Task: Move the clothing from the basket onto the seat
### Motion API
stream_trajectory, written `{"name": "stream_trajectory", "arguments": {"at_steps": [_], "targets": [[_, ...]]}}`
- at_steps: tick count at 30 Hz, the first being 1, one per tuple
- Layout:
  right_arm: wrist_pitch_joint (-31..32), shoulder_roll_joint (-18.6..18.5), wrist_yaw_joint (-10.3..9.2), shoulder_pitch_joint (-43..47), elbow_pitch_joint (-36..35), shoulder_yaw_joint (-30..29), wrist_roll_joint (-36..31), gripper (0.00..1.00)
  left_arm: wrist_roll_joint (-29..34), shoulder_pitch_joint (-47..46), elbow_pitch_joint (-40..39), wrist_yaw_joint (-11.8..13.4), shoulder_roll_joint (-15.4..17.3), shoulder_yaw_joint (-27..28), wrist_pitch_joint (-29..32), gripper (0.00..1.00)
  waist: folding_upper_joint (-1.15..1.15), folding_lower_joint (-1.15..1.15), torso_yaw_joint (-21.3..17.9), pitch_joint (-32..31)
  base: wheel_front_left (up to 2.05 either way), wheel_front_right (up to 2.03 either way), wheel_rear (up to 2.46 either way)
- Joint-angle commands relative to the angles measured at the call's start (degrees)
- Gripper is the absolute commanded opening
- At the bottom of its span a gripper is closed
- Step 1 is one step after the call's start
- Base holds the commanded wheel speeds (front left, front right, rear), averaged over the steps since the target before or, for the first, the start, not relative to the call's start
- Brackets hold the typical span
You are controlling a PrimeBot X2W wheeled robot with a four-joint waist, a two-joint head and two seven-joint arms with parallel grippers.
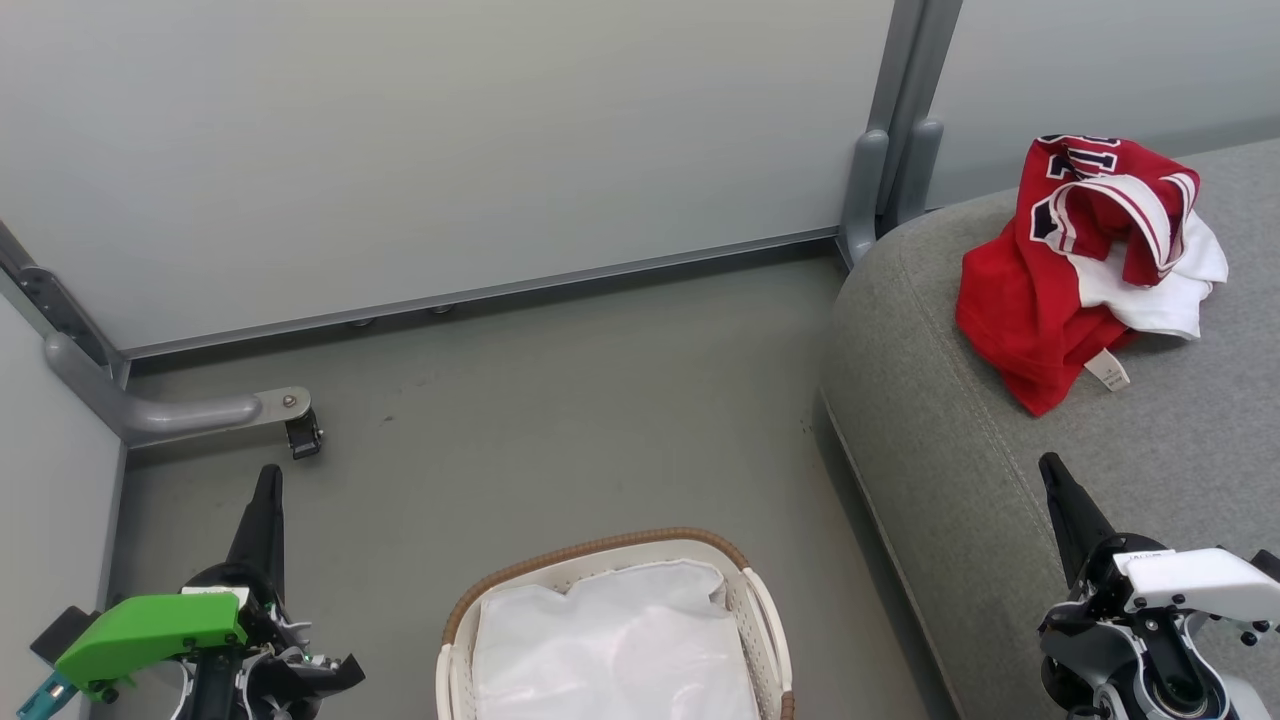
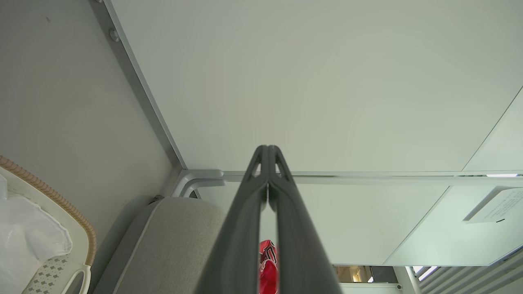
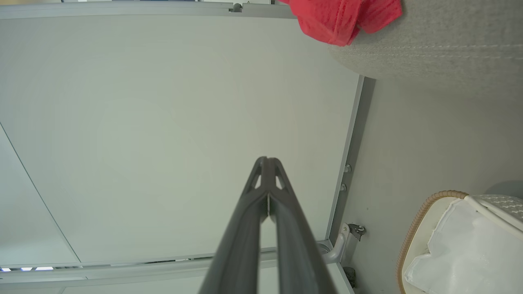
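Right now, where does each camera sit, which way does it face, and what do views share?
Head view: from the head, forward and down at floor, basket, and clothing on the seat; shut left gripper lower left, shut right gripper lower right.
Left wrist view: on that wrist, along its closed fingers toward a wall panel; basket at left edge.
Right wrist view: on that wrist, along its closed fingers toward a wall panel; basket lower right.
Shared: all three show basket, seat and clothing.

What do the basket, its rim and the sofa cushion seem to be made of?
Basket: probably white plastic, smooth, with small punched holes. Rim: brown woven band, rattan or an imitation; cannot tell which. Sofa cushion: grey upholstery fabric, matte, coarse weave, stitched seams.
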Motion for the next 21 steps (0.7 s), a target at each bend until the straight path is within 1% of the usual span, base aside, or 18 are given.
{"name": "stream_trajectory", "arguments": {"at_steps": [1, 21], "targets": [[0.06, -0.09, 0.00, -0.53, 0.00, -0.16, -0.25, 0.00, -0.19, -0.62, -0.13, -0.25, 0.32, 0.11, 0.15, 0.00, 0.00, 0.00, 0.00, 0.00, 0.00, 0.00, 0.00], [0.10, -0.08, 0.00, -0.53, 0.01, -0.20, -0.31, 0.00, -0.18, -0.62, -0.12, -0.25, 0.32, 0.11, 0.14, 0.00, 0.00, 0.00, 0.00, 0.00, 0.00, 0.00, 0.00]]}}
